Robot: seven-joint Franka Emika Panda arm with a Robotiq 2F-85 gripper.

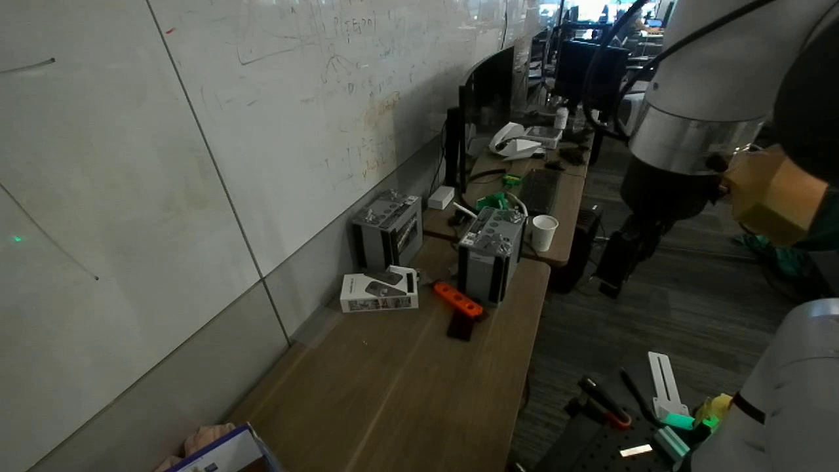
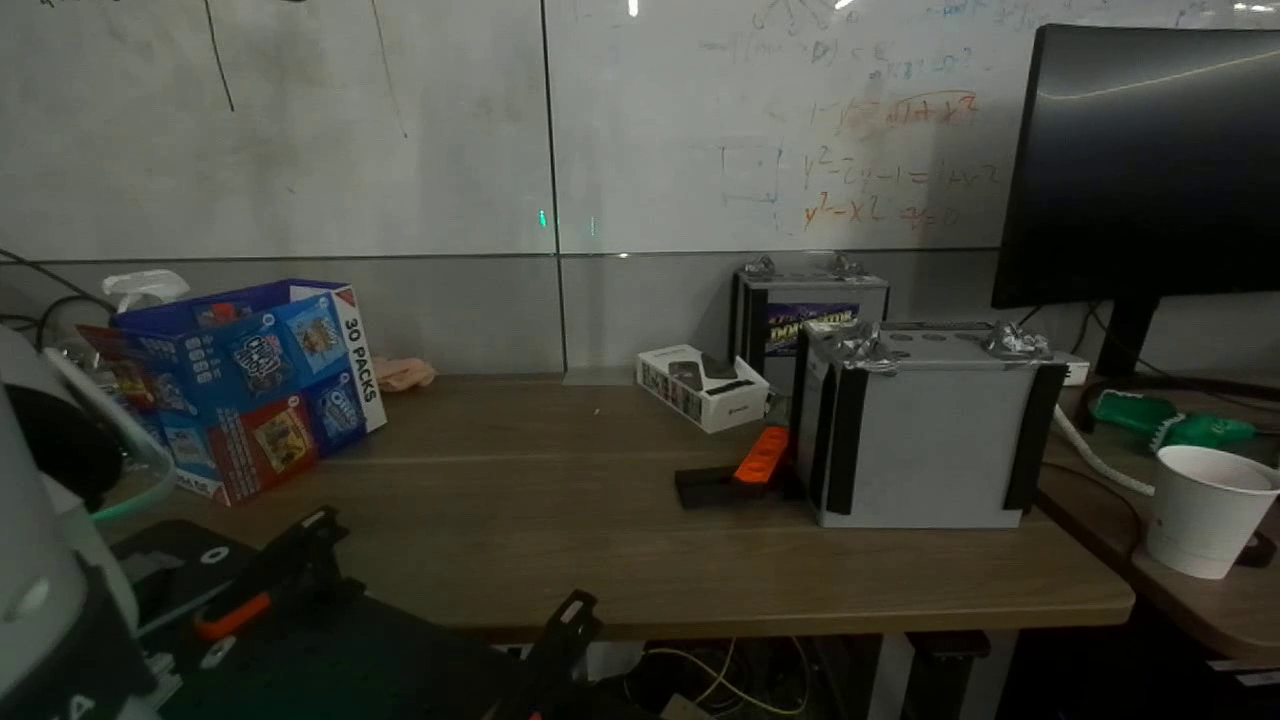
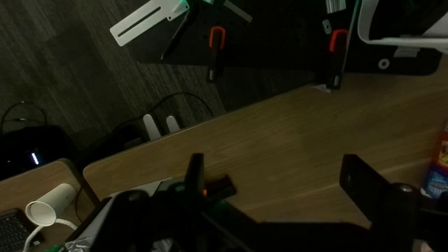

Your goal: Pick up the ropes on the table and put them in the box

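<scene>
Along the marked-up whiteboard point(image 2: 480, 130), your long brown wooden table point(image 2: 540, 510) bears a blue-and-red printed cardboard box point(image 2: 265, 390) near its wall-side edge; your black two-fingered gripper point(image 3: 273, 162) hangs spread wide.

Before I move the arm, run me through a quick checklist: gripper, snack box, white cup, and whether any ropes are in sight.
1. Gripper open: ok, fingers wide apart in the wrist view.
2. Nothing held: ok, nothing shows gripped between the fingers.
3. Snack box standing with its top open: ok.
4. Ropes visible on the table: not ok, none seen.
5. Ropes inside the box: cannot tell, its inside is mostly hidden.
6. White cup upright: ok.
</scene>
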